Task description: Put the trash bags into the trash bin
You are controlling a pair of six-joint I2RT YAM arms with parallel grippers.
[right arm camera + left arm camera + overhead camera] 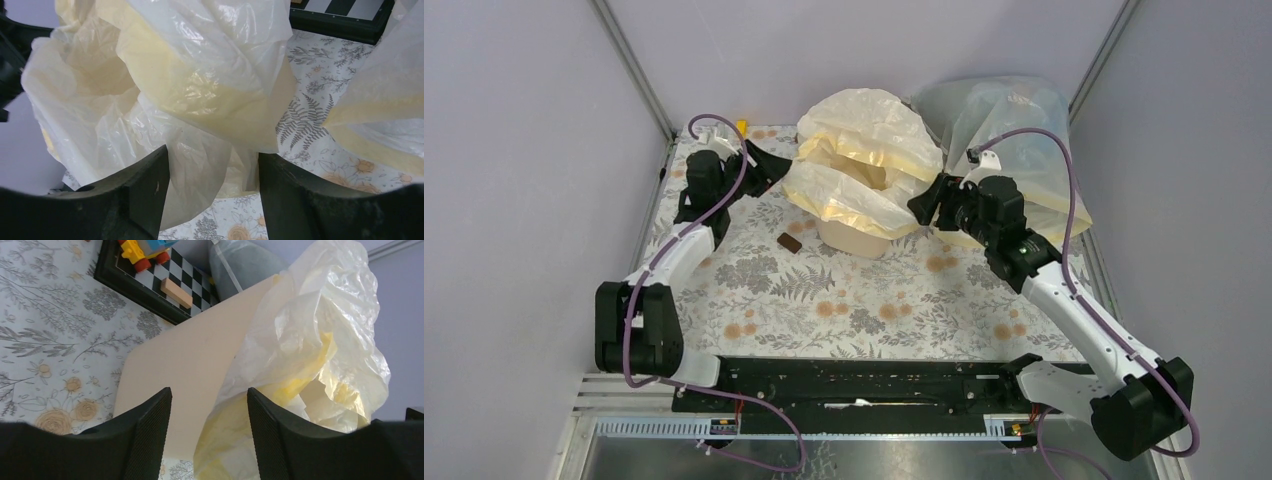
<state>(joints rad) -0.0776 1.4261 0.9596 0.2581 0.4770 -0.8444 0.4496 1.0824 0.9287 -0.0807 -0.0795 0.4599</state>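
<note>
The cream-yellow trash bag [864, 160] is draped over the mouth of the beige trash bin [854, 240], hanging down its sides at the table's back middle. In the left wrist view the bin's smooth side [185, 365] shows with the bag [310, 350] spilling over it. My left gripper [776, 168] is open at the bin's left side, the bag's edge between its jaws but not pinched. My right gripper [924, 205] is open at the bin's right side, with a loose fold of the bag [200, 115] hanging between its jaws.
A bigger whitish-clear bulging sack [1024, 140] stands at the back right, behind my right arm. A small brown block [789, 241] lies on the floral tablecloth left of the bin. A black checkered board with toy blocks [150, 275] lies behind the bin.
</note>
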